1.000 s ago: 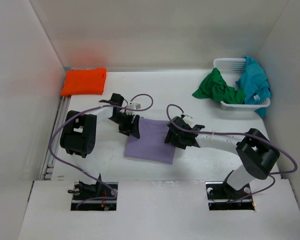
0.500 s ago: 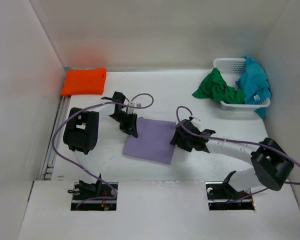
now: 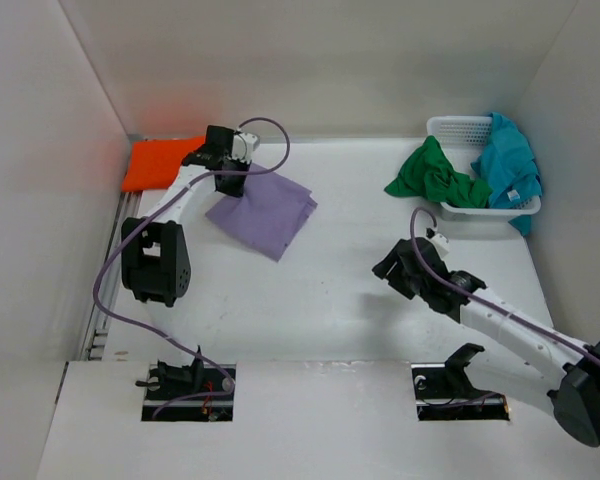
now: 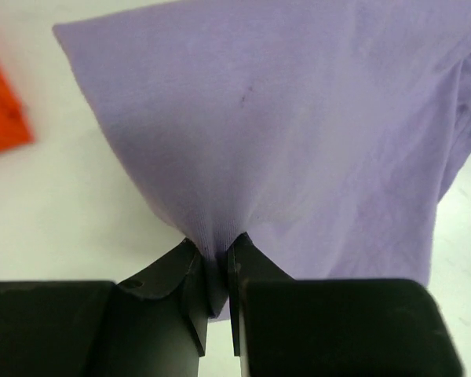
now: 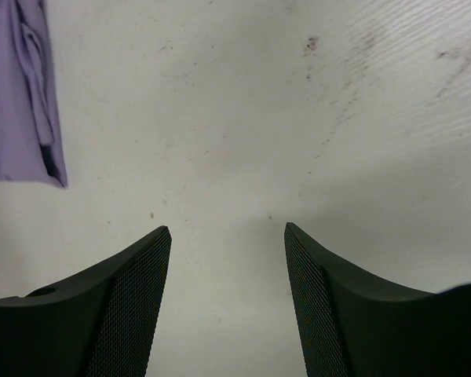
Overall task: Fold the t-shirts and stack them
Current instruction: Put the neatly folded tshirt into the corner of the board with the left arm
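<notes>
Lavender t-shirt (image 3: pixel 262 210) shifted from mid-surface to beside orange t-shirt (image 3: pixel 155 165), left jaws clamped on its edge. Right jaws apart, empty. Risk: single-point pinch may let folds slump open on landing.

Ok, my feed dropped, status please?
Left hand shut on lavender shirt, beside orange shirt. Right hand open, empty. No obstacle seen.

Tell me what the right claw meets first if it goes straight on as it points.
Probably the bare table ahead of the right claw, though depth is unclear; the lavender t-shirt lies off to the side.
</notes>
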